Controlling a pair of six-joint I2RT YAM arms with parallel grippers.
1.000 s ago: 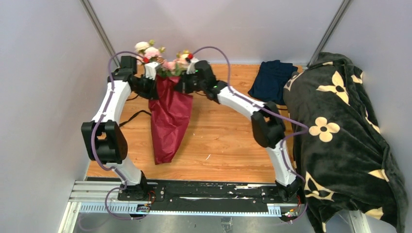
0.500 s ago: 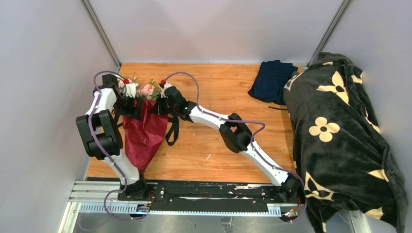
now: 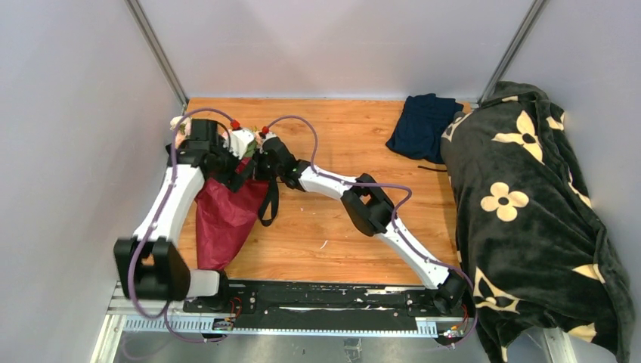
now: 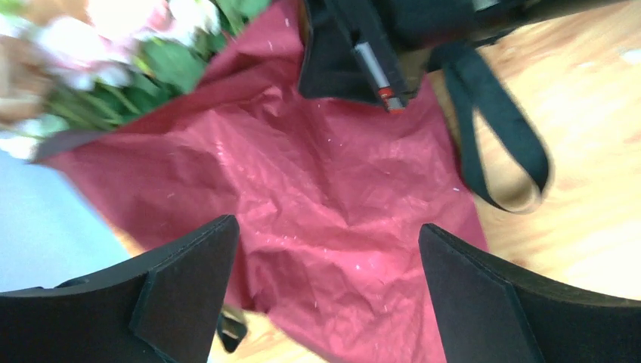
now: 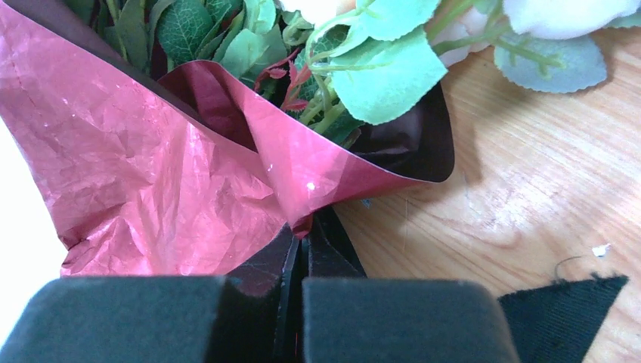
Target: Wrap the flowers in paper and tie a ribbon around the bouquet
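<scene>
One wooden surface (image 3: pixel 340 242) seen from above, with two robot arms fixed at its near edge. One large dark blanket (image 3: pixel 529 219) with cream flower shapes is heaped over the right edge. One folded navy cloth (image 3: pixel 423 125) lies by the far edge, just beside the blanket.

One bouquet (image 3: pixel 227 197) lies near the left edge. Its long axis runs from the far left corner towards the near edge, with the blooms at the far end and the narrow tip pointing at the near edge. One sheet of paper (image 3: pixel 223 219), crinkled burgundy red with a darker brown reverse, forms the cone. One bunch of flowers (image 5: pixel 378 68), pale pink and cream with green leaves, shows at its wide mouth. One black ribbon (image 3: pixel 268 204) hangs in a loop on the cone's right side.

The left fingers (image 4: pixel 326 231) hover over the paper, spread wide and grasping nothing. The right fingers (image 5: pixel 297 257) are clenched on a fold of the paper at the cone's mouth
</scene>
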